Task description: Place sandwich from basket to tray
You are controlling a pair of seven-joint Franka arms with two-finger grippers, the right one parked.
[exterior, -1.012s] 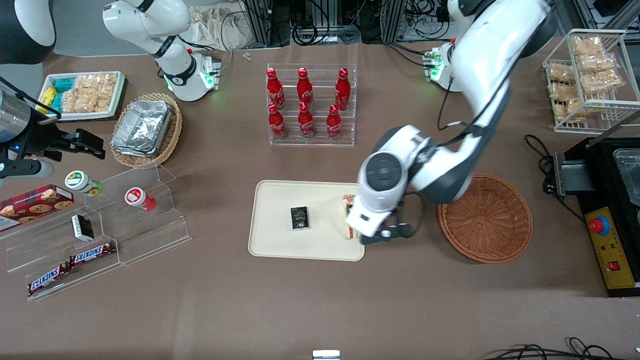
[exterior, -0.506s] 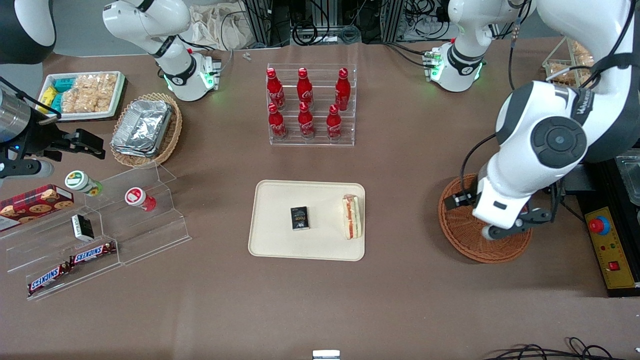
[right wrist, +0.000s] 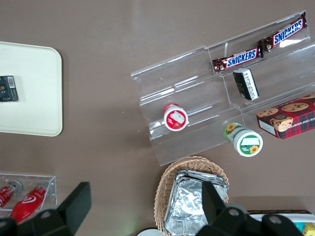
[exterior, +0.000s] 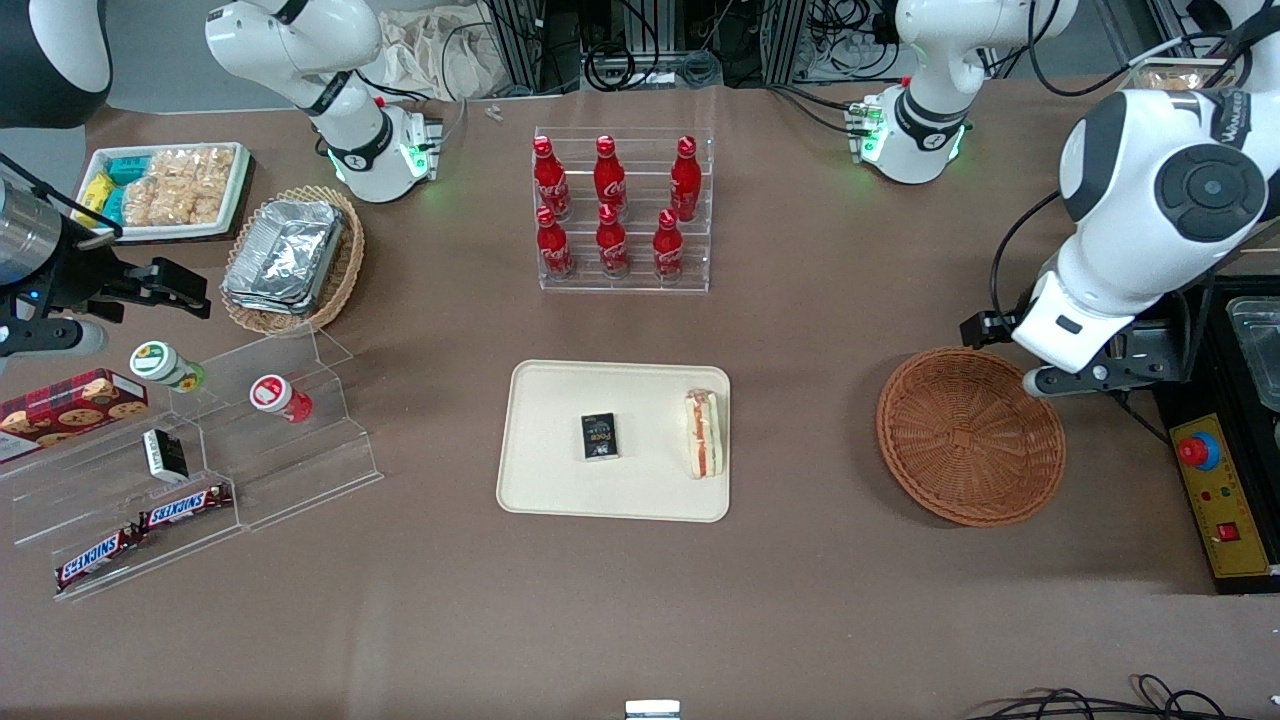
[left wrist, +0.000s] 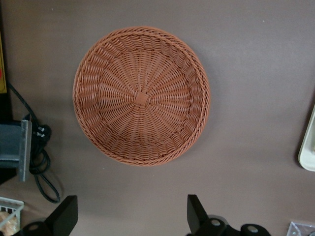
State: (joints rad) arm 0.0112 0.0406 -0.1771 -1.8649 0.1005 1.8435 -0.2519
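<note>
The sandwich (exterior: 703, 433), a pale wedge with red filling along its edge, lies flat on the cream tray (exterior: 560, 490), at the end of it nearest the basket. The round reddish-brown wicker basket (exterior: 968, 435) (left wrist: 141, 96) has nothing in it. My left gripper (exterior: 1078, 378) (left wrist: 130, 216) hangs above the table just outside the basket's rim, toward the working arm's end and a little farther from the front camera than the basket's middle. It is open with nothing between its black fingers (left wrist: 195, 214). A corner of the tray (left wrist: 309, 152) shows in the left wrist view.
A small black box (exterior: 599, 436) lies on the tray beside the sandwich. A clear rack of red cola bottles (exterior: 620, 210) stands farther back. A black control box with a red button (exterior: 1220, 480) and cables (exterior: 1085, 320) sit close to the gripper.
My gripper left the sandwich on the tray, swung across over the basket, and now hovers past the basket's rim. The sandwich has stayed where it was.
</note>
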